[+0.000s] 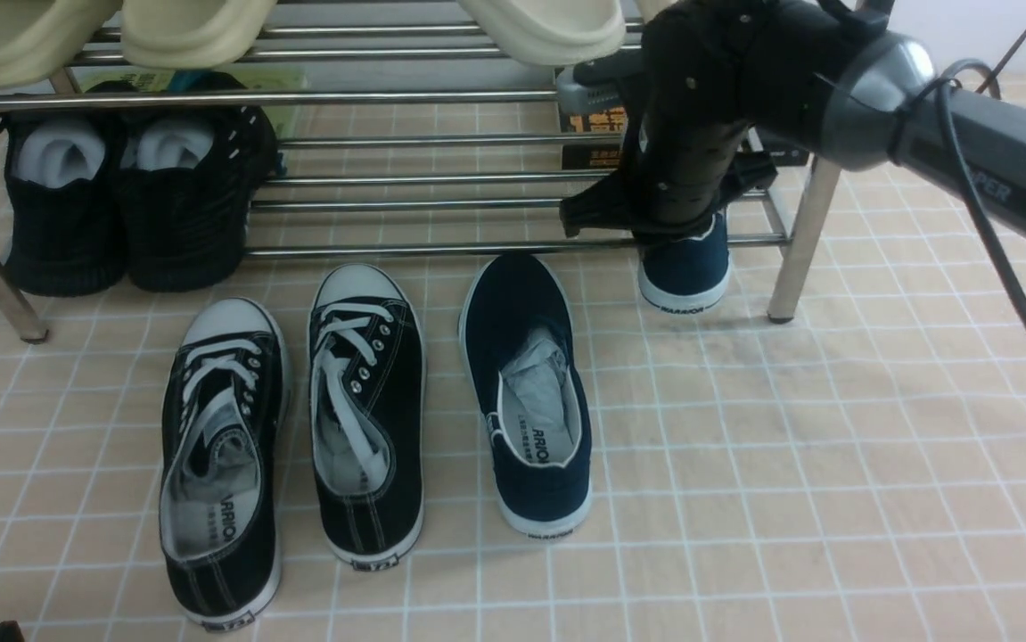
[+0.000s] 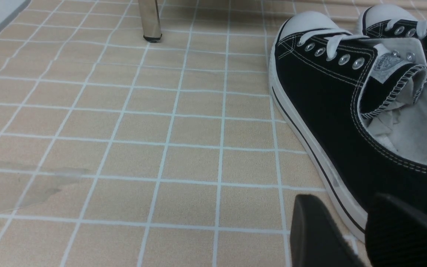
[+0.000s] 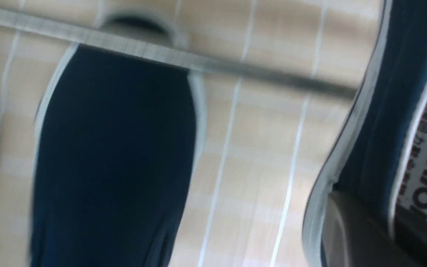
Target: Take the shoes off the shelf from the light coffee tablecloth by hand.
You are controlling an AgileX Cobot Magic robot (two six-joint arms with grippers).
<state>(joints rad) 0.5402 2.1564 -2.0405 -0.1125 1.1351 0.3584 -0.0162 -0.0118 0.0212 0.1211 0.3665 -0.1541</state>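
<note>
Right gripper [image 1: 680, 227] pinching a navy slip-on [image 1: 685, 267] at the lower tier of the shelf [image 1: 521, 248], upper right of the front view.
Its heel, sole reading WARRIOR, pokes out past the front rod, down by the light coffee tablecloth [image 1: 833, 464]; fingers [image 3: 343, 230] clamp its side wall beside a WARRIOR insole print. The other navy slip-on [image 1: 526, 392] lies on the cloth at centre, heel also marked WARRIOR. Left gripper [image 2: 347, 222] sits slightly spread, empty, by a black lace-up sneaker [image 2: 328, 111].
</note>
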